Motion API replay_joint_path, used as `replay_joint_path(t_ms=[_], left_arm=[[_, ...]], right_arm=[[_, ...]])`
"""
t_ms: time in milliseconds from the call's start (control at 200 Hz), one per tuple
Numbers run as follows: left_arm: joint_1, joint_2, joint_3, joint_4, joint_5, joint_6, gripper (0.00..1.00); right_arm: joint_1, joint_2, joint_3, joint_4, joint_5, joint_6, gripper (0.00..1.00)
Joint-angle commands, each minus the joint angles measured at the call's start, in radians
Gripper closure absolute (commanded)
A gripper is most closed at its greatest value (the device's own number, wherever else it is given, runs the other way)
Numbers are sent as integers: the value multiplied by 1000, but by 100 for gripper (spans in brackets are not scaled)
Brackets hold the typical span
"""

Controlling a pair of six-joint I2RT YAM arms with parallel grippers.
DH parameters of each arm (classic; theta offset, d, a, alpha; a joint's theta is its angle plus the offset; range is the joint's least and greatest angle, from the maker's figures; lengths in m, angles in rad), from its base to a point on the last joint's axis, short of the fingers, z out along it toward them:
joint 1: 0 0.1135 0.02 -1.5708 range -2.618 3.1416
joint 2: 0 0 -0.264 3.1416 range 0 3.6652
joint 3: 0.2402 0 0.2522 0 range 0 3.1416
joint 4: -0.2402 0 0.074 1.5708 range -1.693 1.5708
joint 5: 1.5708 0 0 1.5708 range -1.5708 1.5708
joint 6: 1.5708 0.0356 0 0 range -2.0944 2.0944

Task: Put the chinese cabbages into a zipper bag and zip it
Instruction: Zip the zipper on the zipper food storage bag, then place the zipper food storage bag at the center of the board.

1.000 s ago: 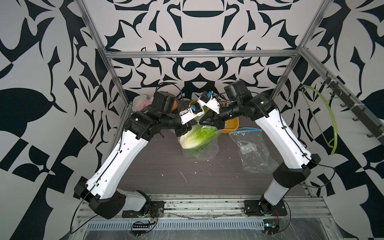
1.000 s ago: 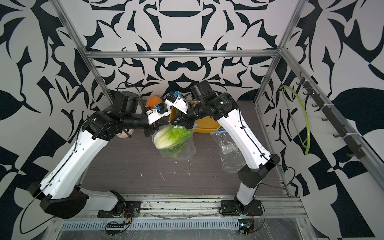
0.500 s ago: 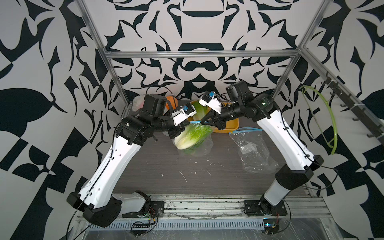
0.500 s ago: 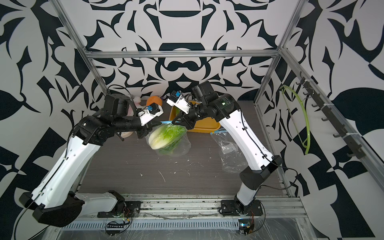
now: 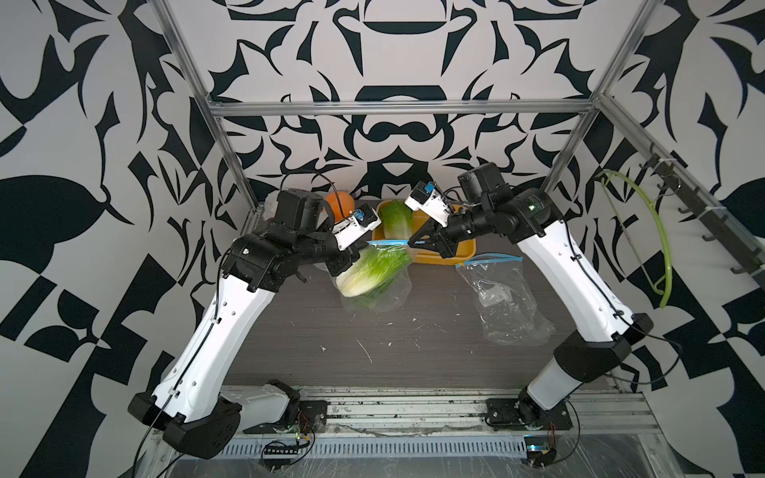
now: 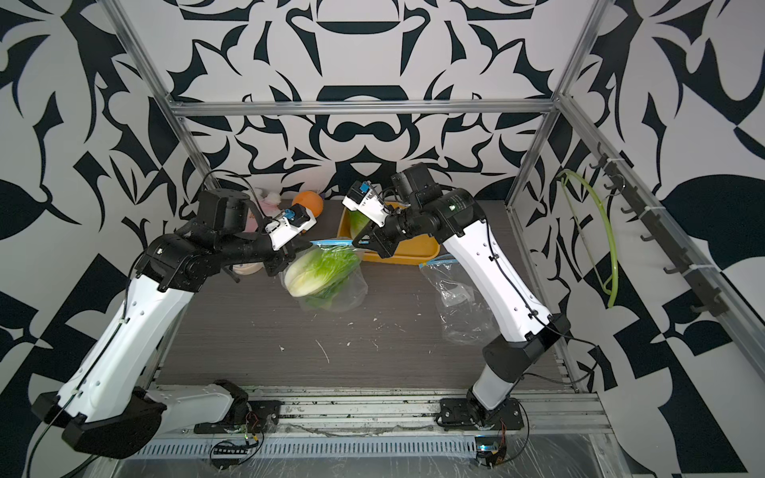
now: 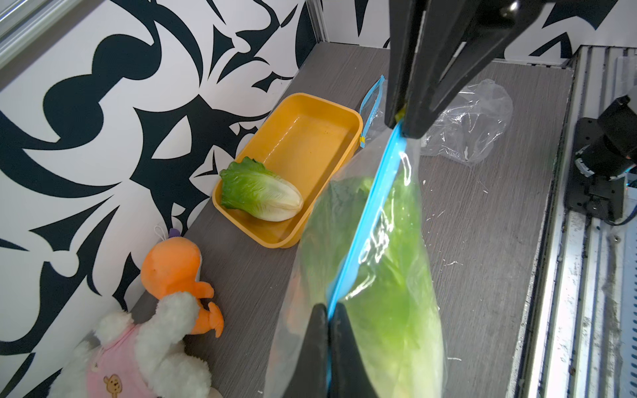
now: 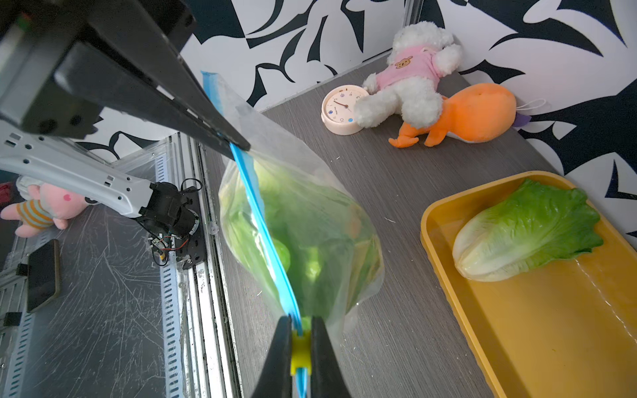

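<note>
Black-and-white patterned walls box in a grey counter (image 5: 414, 364), and above it the bag (image 6: 331, 285) hangs between my two tools. My left tool (image 7: 329, 310) is pinched tight on one end of the blue zip (image 7: 365, 220). My right tool (image 8: 300, 327) is clamped on the yellow slider (image 8: 300, 348) at the other end, so the zip runs taut from tool to tool.

Cabbage (image 5: 368, 271) fills the bag below the zip, its pale base nearer my left tool. I cannot tell through the plastic whether that is one head or two. A loose cabbage (image 8: 524, 231) lies in the yellow tray (image 7: 310, 113), on the counter just beyond my right tool and outside the bag. A spare bag (image 5: 505, 302) lies crumpled on the counter under my right arm.

I judge the step in hand to be the zipping. The zip looks flat and closed along its length, though I cannot tell how much of it is truly sealed.

My left tool anchors its end. My right tool has drawn the slider straight along the zip away from it, to the far end. The zip must stay taut so the hanging weight does not buckle it. The loose cabbage has no bag yet, so it must go into the spare bag.
</note>
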Motion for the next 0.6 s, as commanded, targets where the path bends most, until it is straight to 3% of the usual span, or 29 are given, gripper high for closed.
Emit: replay_joint_path(t_ms=[0, 100, 205, 320, 410, 505, 595], left_arm=[[35, -47, -13, 7, -78, -21, 100], [36, -53, -27, 12, -112, -35, 100], [40, -61, -50, 27, -257, -40, 100], [52, -49, -33, -16, -430, -52, 100], [51, -68, -34, -6, -450, -62, 100], [41, -72, -33, 13, -392, -147, 100], [-44, -40, -81, 27, -381, -256, 100]], right_arm=[[-30, -36, -15, -35, 69, 10, 100], [-30, -31, -16, 13, 16, 39, 91], [-31, -49, -37, 102, -6, 120, 62], [-92, -119, -143, 238, 30, 283, 45], [-165, -172, -272, 307, 93, 386, 41], [-239, -212, -395, 330, 187, 468, 41], [-309, -249, -510, 349, 263, 542, 41]])
